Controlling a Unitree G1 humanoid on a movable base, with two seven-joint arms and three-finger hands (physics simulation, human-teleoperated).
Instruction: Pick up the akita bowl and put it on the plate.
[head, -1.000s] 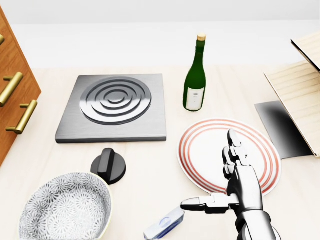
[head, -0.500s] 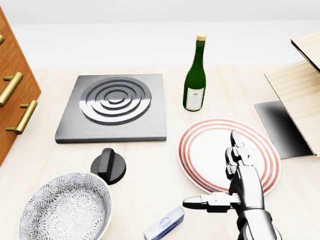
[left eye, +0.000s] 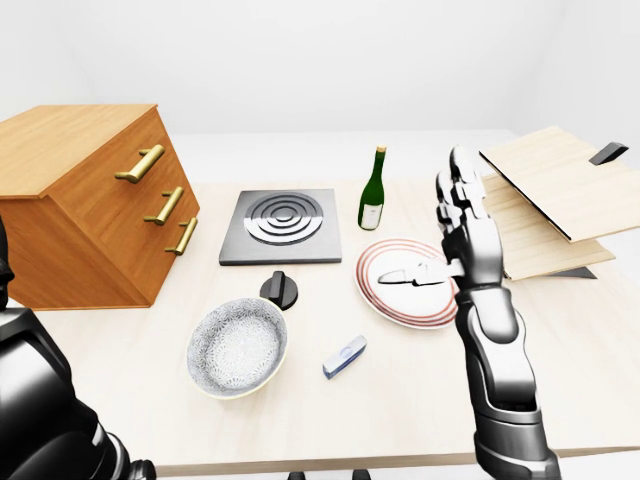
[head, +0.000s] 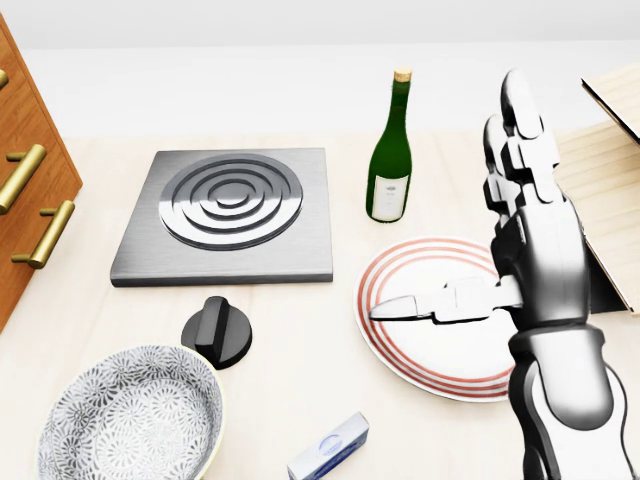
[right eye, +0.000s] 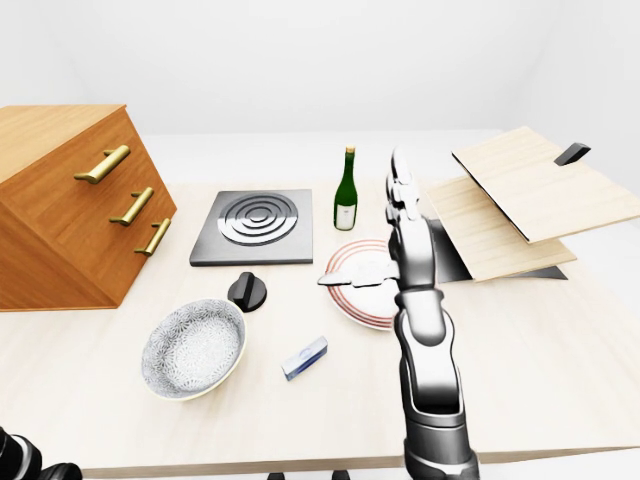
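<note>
The akita bowl (head: 130, 415), white with a grey speckled pattern, stands upright on the table at the bottom left of the head view. The white plate with red rings (head: 430, 265) lies flat to its right, well apart from it. My right hand (head: 452, 205) is held up above the plate, open: fingers point upward and the thumb sticks out to the left across the plate. It holds nothing and is far from the bowl. Only the dark upper part of my left arm (left eye: 40, 400) shows; its hand is out of view.
A green wine bottle (head: 390, 160) stands just above the plate. A grey burner plate (head: 230, 210) and a black knob (head: 217, 332) lie above the bowl. A small blue-white box (head: 330, 447) lies between bowl and plate. A wooden drawer cabinet (left eye: 90, 200) stands left, tilted boards (left eye: 550, 190) right.
My right hand has risen from the lower edge of the plate to high above it, still spread open. The bowl and plate have not moved.
</note>
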